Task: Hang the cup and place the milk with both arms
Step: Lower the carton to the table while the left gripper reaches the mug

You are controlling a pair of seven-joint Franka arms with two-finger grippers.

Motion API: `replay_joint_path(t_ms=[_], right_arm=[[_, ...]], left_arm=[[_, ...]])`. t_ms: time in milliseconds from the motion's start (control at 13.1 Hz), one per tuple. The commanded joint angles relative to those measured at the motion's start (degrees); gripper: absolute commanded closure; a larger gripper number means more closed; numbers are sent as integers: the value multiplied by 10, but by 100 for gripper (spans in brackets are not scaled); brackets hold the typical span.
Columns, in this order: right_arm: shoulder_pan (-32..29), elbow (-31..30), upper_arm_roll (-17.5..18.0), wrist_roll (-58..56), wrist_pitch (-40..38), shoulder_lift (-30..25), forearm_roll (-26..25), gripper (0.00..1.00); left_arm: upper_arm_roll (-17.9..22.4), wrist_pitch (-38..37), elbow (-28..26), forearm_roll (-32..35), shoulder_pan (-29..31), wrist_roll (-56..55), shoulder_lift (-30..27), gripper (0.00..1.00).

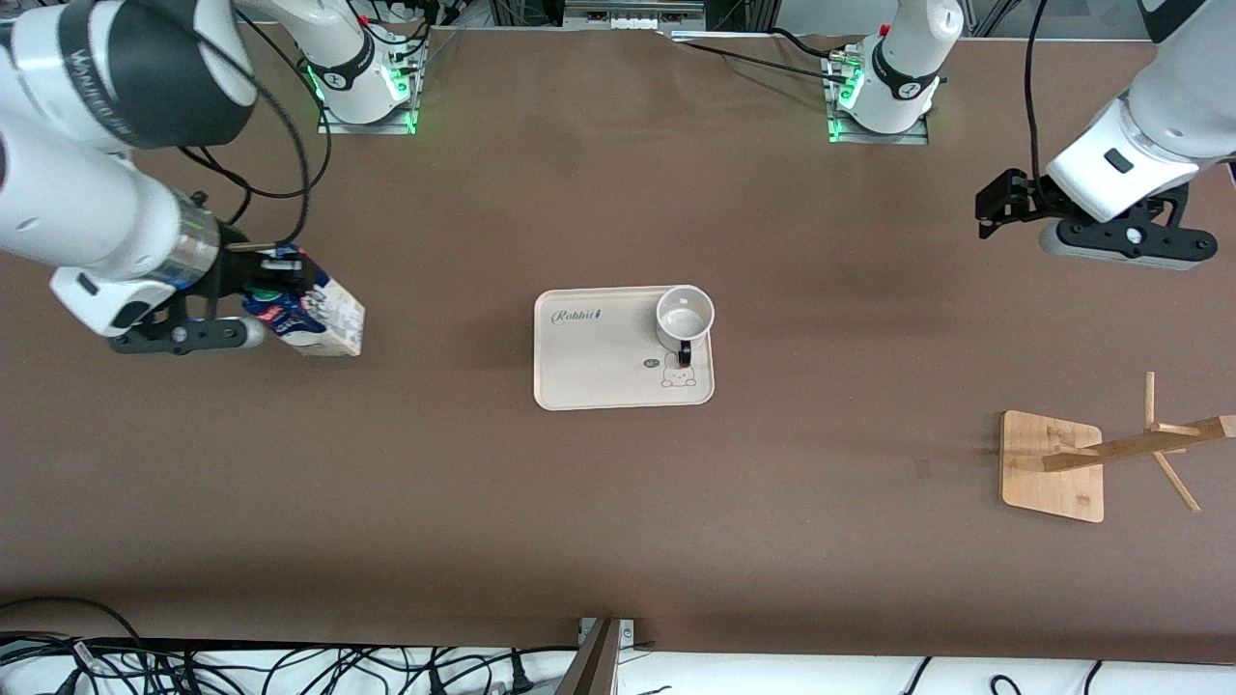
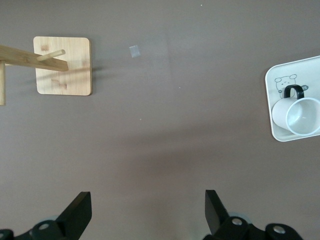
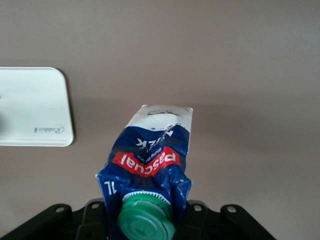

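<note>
Your right gripper (image 1: 266, 290) clamps the milk (image 1: 314, 311), tilted, base toward the tray (image 1: 589, 372). The cup (image 1: 685, 317) stands upright in the tray's corner. Your left gripper (image 2: 145, 212) moves, fingers apart.

Table (image 1: 618, 512): brown matte top filling nearly the whole front view.
Upper edge: a metal rail (image 1: 632, 12) and dark cabling.
Lower edge: a white strip with tangled black cables (image 1: 290, 666) and a small metal bracket (image 1: 606, 632).
Light: even, soft shadows; green glow on two mounting plates (image 1: 367, 121).
</note>
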Motion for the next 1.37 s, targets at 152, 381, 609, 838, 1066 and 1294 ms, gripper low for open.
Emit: replay_joint_path(t_ms=[152,381,609,838,1066,1294], right_arm=[[-60,-5,0,-29,-70,40,-1,63],[-90,-33,0,-61,-52,52,2,62],[-93,-86,0,-87,22,63,-1,61],[-92,-137,2,-90,87,63,0,60],[-90,-173,3,-90,124,63,1,60],[-89,-212,4,-100,166,56,1,60]], left_arm=[[-26,-18,29,0,-2,-42,17,0],[-74,-16,35,8,-3,-37,78,0],[-97,-15,55,16,-8,-45,123,0],[-101,-10,69,15,-44,-122,203,0],[-100,25,134,15,-105,-228,284,0],[-95,96,152,8,-134,-294,327,0]])
